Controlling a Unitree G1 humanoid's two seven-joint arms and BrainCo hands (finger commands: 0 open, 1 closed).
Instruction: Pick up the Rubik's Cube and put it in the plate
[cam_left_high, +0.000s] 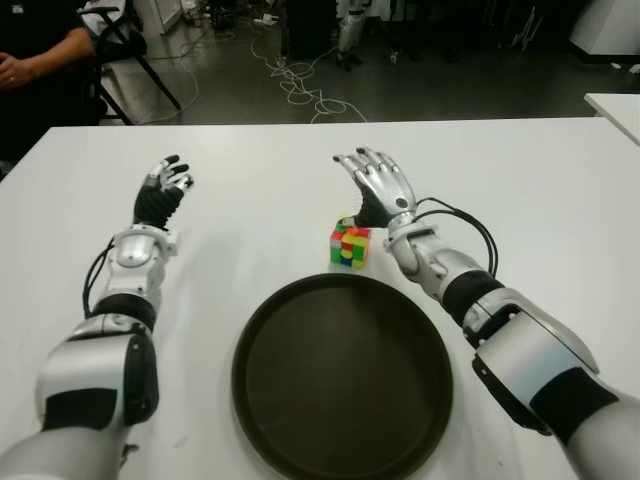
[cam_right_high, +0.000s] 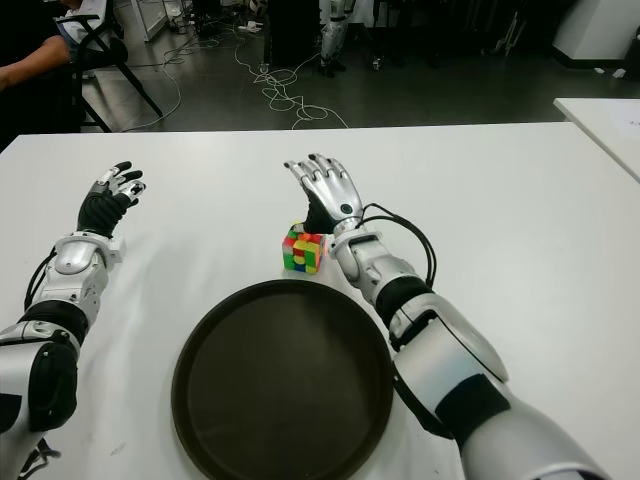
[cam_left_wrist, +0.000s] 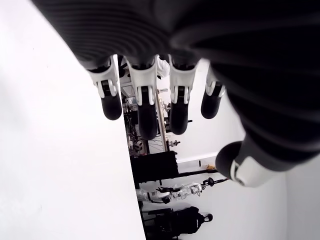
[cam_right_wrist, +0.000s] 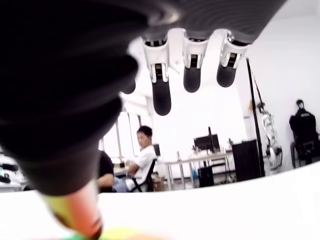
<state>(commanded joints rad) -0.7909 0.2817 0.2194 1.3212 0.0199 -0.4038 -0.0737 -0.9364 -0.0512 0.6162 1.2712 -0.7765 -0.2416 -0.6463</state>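
Note:
The Rubik's Cube (cam_left_high: 350, 244) stands on the white table (cam_left_high: 250, 180), just beyond the far rim of the round dark plate (cam_left_high: 340, 385). My right hand (cam_left_high: 368, 175) hovers right behind and above the cube, palm toward it, fingers spread and holding nothing. Its thumb reaches down to the cube's top far edge; I cannot tell if it touches. In the right wrist view the fingertips (cam_right_wrist: 161, 102) point outward and a blurred coloured edge of the cube (cam_right_wrist: 117, 234) shows below the thumb. My left hand (cam_left_high: 165, 185) shows idle at the left of the table, fingers relaxed.
A person (cam_left_high: 35, 65) sits beside a black chair (cam_left_high: 125, 40) past the table's far left corner. Cables (cam_left_high: 300, 85) lie on the floor behind the table. Another white table (cam_left_high: 615, 105) begins at the far right.

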